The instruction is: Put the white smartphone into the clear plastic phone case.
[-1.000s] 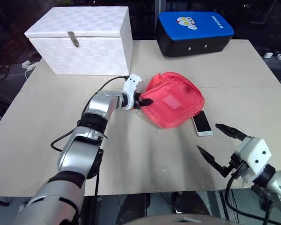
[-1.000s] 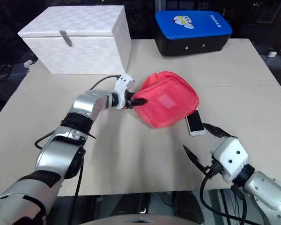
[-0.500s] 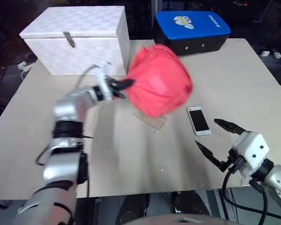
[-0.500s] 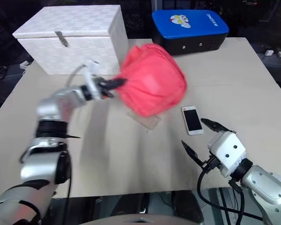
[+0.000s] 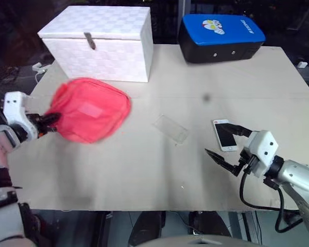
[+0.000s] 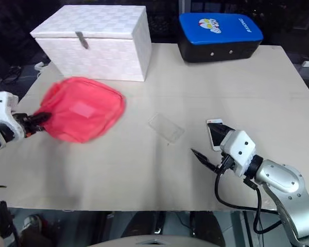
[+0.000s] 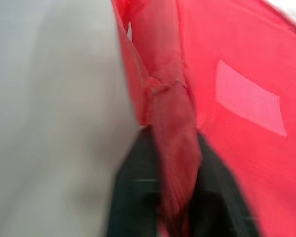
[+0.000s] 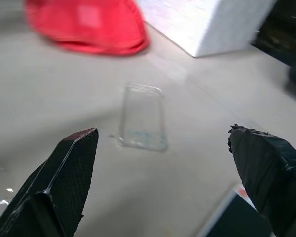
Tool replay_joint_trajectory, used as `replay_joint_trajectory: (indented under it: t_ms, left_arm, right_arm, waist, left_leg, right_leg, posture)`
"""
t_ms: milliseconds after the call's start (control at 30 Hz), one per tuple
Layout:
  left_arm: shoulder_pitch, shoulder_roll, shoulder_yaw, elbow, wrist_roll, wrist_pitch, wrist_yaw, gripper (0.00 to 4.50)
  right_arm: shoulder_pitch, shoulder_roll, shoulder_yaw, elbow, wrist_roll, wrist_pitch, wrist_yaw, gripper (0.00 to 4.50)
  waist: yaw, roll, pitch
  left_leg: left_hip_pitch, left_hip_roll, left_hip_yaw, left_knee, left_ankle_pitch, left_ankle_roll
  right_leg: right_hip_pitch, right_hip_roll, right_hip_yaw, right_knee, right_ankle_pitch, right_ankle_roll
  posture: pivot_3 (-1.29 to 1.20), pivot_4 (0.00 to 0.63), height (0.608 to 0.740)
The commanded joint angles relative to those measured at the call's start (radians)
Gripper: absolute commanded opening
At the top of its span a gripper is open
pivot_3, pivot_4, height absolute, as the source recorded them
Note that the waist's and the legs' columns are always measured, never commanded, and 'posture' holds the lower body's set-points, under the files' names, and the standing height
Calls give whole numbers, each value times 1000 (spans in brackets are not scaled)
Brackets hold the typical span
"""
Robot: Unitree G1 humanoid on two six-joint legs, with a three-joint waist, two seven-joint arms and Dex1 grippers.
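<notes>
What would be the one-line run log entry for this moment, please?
left gripper: shut on red pouch | right gripper: open beside phone | clear case: empty on table

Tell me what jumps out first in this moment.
The red fabric pouch, pinched at one edge by the left claw, sits at the table's left side. At the middle lies the clear plastic phone case, with the white smartphone to its right beside the open right claw.
</notes>
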Motion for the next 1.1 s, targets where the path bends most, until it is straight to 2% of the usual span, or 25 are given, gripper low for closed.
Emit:
replay_joint_trajectory:
  t_ms: [33, 67, 133, 200, 300, 367, 433, 500, 600, 767, 900, 1000, 1067, 1100]
  left_arm:
    - [-21, 19, 48, -24, -13, -78, -4, 2497]
    - [-16, 22, 62, -54, -44, -65, -38, 2979]
    - [44, 61, 50, -189, -156, 74, -214, 3758]
    - [92, 90, 29, -294, -225, 155, -330, 3758]
    - [119, 107, 11, -398, -285, 208, -409, 3758]
    - [106, 63, -128, -536, -298, 193, -481, 3758]
    - [47, -11, -318, -606, -229, 125, -525, 3758]
    - [-23, -80, -473, -538, -101, -42, -595, 3758]
    - [-170, -211, -627, -300, 47, -243, -650, 3758]
    - [-355, -344, -765, 84, 233, -579, -747, 3758]
    - [-452, -401, -809, 308, 316, -749, -845, 3758]
    - [-484, -424, -827, 427, 388, -883, -829, 2939]
    - [-492, -444, -822, 475, 412, -914, -810, 1955]
    - [-493, -453, -817, 489, 420, -916, -799, 1600]
  right_arm:
    - [-8, -18, -16, -2, 8, -30, 23, 4500]
    - [-7, -20, -19, -1, 8, -31, 26, 4500]
    - [6, -26, -27, -5, 8, -35, 29, 4500]
    - [15, -29, -32, -8, 8, -38, 30, 4500]
    - [24, -32, -38, -15, 8, -39, 30, 4500]
    - [36, -31, -53, -27, 31, -30, 32, 4500]
    - [39, -39, -52, -31, 34, -34, 43, 4500]
    - [38, -46, -53, -33, 35, -33, 49, 4500]
    - [72, -61, -92, -60, 46, -23, 53, 4500]
    - [173, -70, -157, -146, 39, -7, 24, 4500]
    - [257, -52, -189, -219, 35, 12, -17, 4500]
    - [300, -40, -195, -252, 21, 18, -43, 4500]
    - [315, -33, -190, -263, 12, 18, -60, 4500]
    - [319, -29, -187, -265, 8, 18, -67, 4500]
  waist:
    - [-6, 0, 0]
    - [-10, 0, 0]
    - [-17, 0, 0]
    - [-26, 0, 0]
    - [-35, 1, 0]
    - [-33, 2, 0]
    - [-18, 5, -1]
    - [-9, 5, -1]
    - [-14, 4, -1]
    - [-26, 4, 0]
    - [-38, 3, 0]
    - [-43, 3, 0]
    - [-42, 3, 0]
    - [-41, 2, -1]
  left_leg:
    - [-1, -1, 0, 0, 0, 0]
    - [-1, -1, 0, 0, 0, 0]
    - [-2, -1, 0, 0, 0, 0]
    - [-2, -1, 0, -1, 0, 0]
    - [-1, 0, 0, -1, 0, 0]
    - [-1, 0, 0, -1, 0, 0]
    - [-1, 0, 0, 0, 0, 0]
    - [-1, -1, 0, 1, 0, 0]
    - [-1, -1, 0, 1, 0, 0]
    - [-2, -1, 2, 1, 0, 1]
    - [-2, -2, 2, 1, -1, 3]
    - [-1, -2, 2, 1, -2, 4]
    - [-1, -1, 1, 1, -2, 4]
    - [-1, -1, 1, 1, -2, 4]
  right_leg:
    - [0, -1, 0, 0, 0, 0]
    - [0, -1, 0, 0, 0, 0]
    - [-1, -1, 0, 0, 0, 0]
    - [-1, -1, 1, 0, 0, 0]
    - [-1, -1, 0, 0, 0, 0]
    - [-1, -1, 0, 0, 0, 0]
    - [1, -1, 0, 0, 0, 0]
    - [1, -1, 0, 0, 0, 0]
    - [0, 1, 0, 1, 0, 0]
    - [0, 3, 2, 1, 0, 0]
    - [0, 2, 2, 1, 0, 0]
    - [0, 3, 2, 1, 0, 0]
    - [0, 3, 2, 2, 0, 0]
    - [0, 3, 2, 2, 0, 1]
  posture:
    - [0, 150, 740]
    - [0, 150, 740]
    - [0, 150, 740]
    - [0, 150, 740]
    - [0, 150, 740]
    - [0, 150, 740]
    - [0, 150, 740]
    - [0, 150, 740]
    - [0, 150, 740]
    - [0, 150, 740]
    - [0, 150, 740]
    - [0, 150, 740]
    - [0, 150, 740]
    - [0, 150, 740]
